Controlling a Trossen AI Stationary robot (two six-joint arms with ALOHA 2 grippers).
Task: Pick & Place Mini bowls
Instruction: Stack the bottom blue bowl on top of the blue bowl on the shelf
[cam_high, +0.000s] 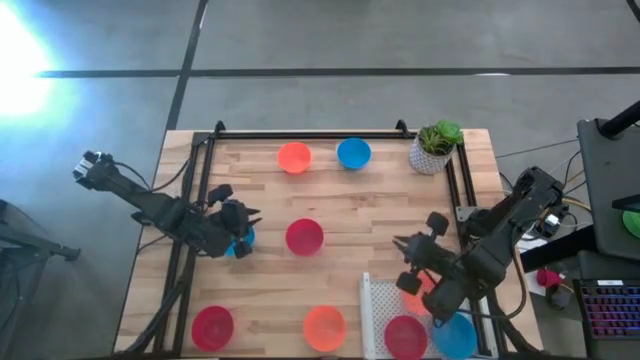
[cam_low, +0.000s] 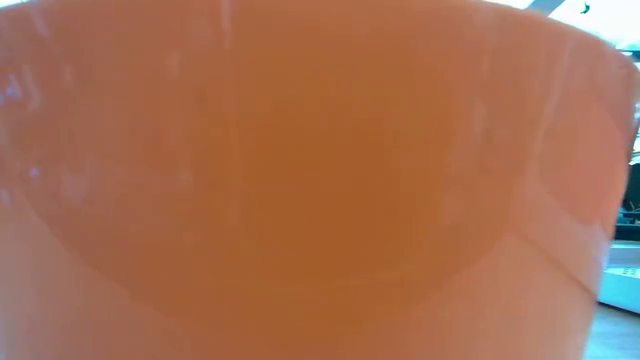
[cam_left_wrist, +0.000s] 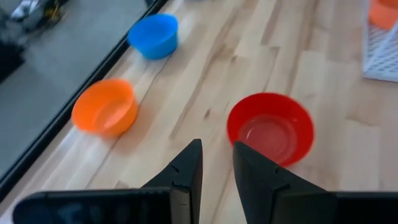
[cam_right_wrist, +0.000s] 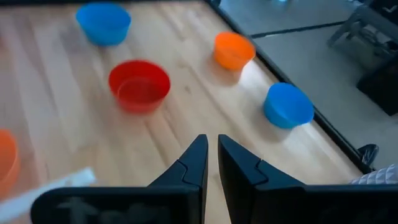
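Above the white rack (cam_high: 385, 310), right hand (cam_high: 412, 262) nearly closed, empty; left hand (cam_high: 243, 228) narrow over blue bowl (cam_high: 243, 240). Widen fully before descending on any rim.

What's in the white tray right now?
In the high view the white tray holds a red bowl, an orange bowl and a blue bowl. The right arm covers most of the orange one, and whatever else may lie under the arm is hidden.

bowls (cam_high: 304, 236) red, orange, blue; table (cam_high: 375, 215) pale wood; rack (cam_high: 375, 310) white; pot (cam_high: 428, 158) white
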